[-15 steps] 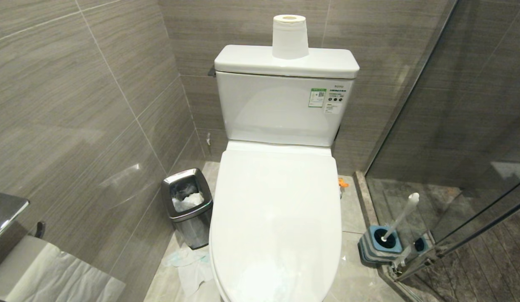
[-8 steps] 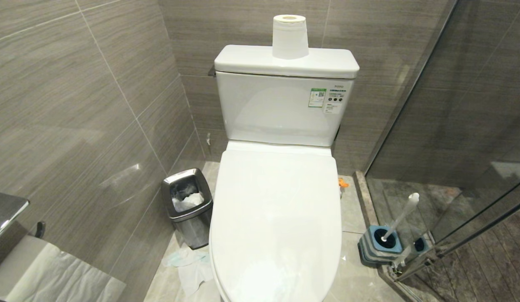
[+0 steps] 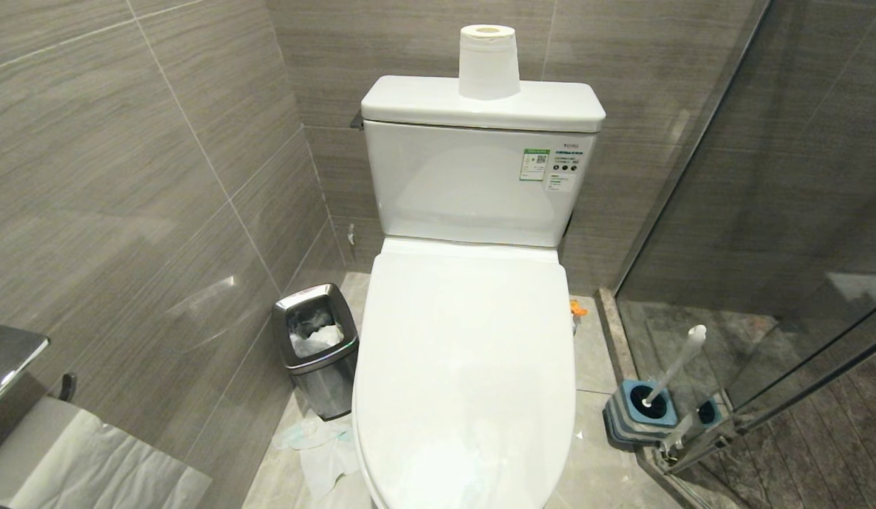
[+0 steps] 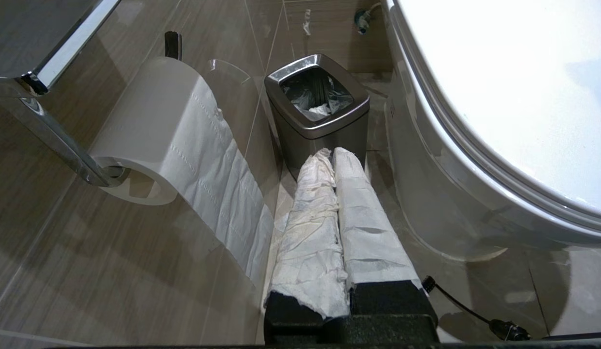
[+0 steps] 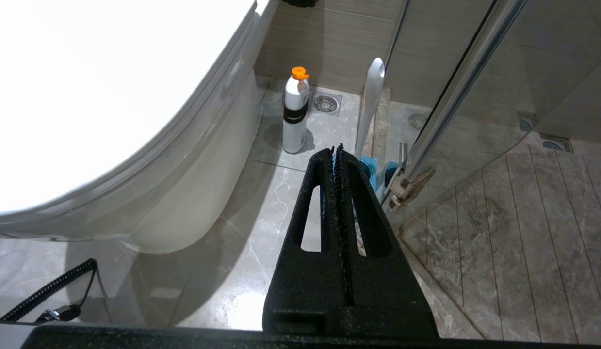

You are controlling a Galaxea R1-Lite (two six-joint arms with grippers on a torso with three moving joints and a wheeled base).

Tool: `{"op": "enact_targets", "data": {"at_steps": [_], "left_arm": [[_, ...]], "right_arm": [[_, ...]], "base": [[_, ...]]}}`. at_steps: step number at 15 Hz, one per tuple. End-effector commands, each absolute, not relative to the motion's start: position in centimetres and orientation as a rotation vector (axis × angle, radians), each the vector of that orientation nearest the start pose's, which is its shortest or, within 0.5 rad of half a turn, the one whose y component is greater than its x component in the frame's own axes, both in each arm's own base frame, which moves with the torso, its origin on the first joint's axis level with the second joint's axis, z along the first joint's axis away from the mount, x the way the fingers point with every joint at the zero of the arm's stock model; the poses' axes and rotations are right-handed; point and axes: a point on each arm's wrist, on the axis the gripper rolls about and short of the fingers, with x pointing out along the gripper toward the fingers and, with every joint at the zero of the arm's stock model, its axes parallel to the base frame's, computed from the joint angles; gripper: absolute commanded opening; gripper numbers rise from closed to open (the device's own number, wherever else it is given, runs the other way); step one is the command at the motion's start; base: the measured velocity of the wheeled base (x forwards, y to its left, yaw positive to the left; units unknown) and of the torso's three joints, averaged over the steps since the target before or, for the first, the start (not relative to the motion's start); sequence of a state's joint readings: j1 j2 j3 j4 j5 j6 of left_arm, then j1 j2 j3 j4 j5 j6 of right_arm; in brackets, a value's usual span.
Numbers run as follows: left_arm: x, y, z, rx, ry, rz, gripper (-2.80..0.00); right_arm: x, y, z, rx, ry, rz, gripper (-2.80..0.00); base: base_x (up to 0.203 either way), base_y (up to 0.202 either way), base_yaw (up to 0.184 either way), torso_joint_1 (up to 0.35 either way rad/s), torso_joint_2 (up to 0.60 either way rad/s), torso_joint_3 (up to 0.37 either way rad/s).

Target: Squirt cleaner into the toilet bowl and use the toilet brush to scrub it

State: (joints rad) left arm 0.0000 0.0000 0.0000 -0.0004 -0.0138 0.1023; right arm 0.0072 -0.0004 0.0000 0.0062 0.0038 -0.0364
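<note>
You face the toilet bowl (image 3: 466, 375) head-on at the centre of the head view, its white lid down flat so the inside is hidden. On the tank (image 3: 473, 187) behind it you can read a green-white sticker (image 3: 534, 164) with a small code square; the adjacent print is too small to make out. A paper roll (image 3: 488, 62) stands upright on the tank lid.

To the right, beside the glass shower door (image 3: 763, 233), the toilet brush (image 3: 674, 367) leans in its blue-topped holder (image 3: 643, 413). A white bottle with an orange cap (image 5: 295, 114) stands on the floor between bowl and brush.

To the left, a steel waste bin (image 3: 316, 350) sits just beside the bowl, with crumpled tissue (image 3: 317, 449) on the floor in front of it and a wall-mounted paper roll (image 4: 154, 131) nearer you.

The left gripper (image 4: 333, 155), fingers wrapped in white paper, is clenched and empty, low beside the bowl. The right gripper (image 5: 336, 151) is likewise clenched on nothing, pointing toward the brush.
</note>
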Motion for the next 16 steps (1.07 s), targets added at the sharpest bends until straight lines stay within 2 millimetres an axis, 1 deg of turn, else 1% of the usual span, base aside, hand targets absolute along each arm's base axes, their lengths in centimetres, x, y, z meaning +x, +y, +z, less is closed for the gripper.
{"op": "enact_targets", "data": {"at_steps": [1, 16], "left_arm": [[-2.27, -0.03, 7.55, 0.103, 0.001, -0.014, -2.80], [-2.27, -0.03, 7.55, 0.103, 0.001, -0.014, -2.80]], "right_arm": [[-2.27, -0.01, 7.44, -0.037, 0.007, 0.012, -2.80], [-2.27, -0.01, 7.44, -0.037, 0.007, 0.012, -2.80]], "base": [[0.000, 0.000, 0.000, 0.000, 0.00, 0.000], [0.000, 0.000, 0.000, 0.000, 0.00, 0.000]]}}
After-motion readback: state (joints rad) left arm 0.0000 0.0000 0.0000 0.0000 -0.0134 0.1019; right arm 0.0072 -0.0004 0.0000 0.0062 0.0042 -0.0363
